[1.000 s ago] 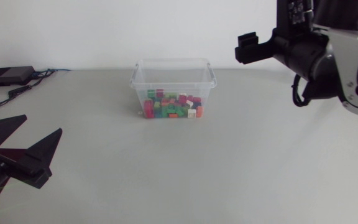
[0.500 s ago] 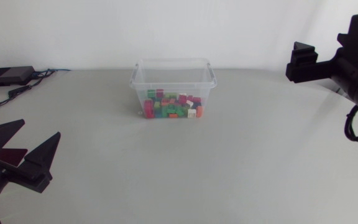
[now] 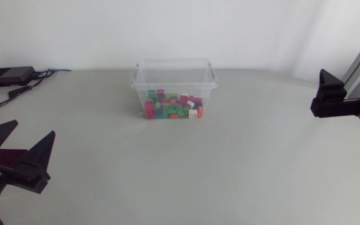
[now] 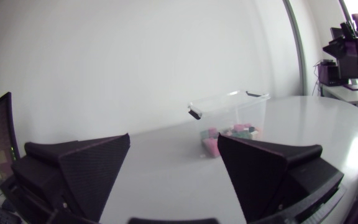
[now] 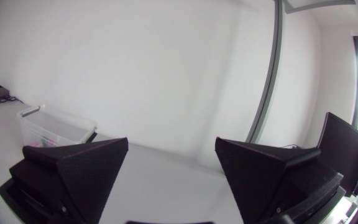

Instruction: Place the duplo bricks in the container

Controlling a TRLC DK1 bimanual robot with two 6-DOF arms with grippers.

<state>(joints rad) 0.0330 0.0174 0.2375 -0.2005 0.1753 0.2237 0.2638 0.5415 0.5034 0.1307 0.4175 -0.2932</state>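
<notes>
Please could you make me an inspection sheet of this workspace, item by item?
Surface: pale grey table, even.
Job's things: clear container at the far middle, open on top; coloured duplo bricks heaped inside.
Clutter: black box at the far left corner.
Grippers: left gripper open, holding nothing; right gripper open, holding nothing.
Cables: cables run beside the black box.
Surroundings: white wall behind the table, monitors off to the sides.

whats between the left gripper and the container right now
Nothing but bare table: in the head view the stretch from the left gripper to the container holds no other thing. The left wrist view shows the same.
</notes>
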